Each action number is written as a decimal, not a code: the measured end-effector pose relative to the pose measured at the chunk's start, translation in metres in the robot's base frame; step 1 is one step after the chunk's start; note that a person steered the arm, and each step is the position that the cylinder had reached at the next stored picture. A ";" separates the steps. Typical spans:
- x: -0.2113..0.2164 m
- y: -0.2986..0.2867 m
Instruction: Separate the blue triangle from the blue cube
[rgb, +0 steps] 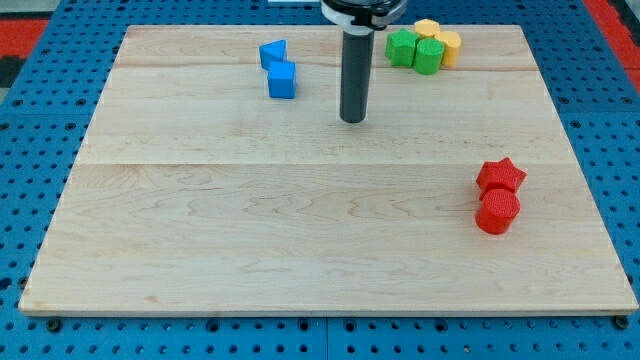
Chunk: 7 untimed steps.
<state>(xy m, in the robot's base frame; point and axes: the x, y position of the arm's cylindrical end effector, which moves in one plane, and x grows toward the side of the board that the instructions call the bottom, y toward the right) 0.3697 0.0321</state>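
Observation:
The blue triangle (272, 52) lies near the view's top, left of centre, on the wooden board (250, 230). The blue cube (282, 80) sits just below it, touching or nearly touching it. My tip (352, 119) is at the end of the dark rod, to the right of the blue cube and a little lower, with a gap of bare board between them.
A cluster of green blocks (416, 49) and yellow blocks (440, 40) sits at the view's top right, just right of the rod. A red star (501, 176) and a red cylinder (497, 212) sit together at the right.

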 end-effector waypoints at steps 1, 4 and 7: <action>0.000 0.000; -0.056 0.000; -0.119 0.016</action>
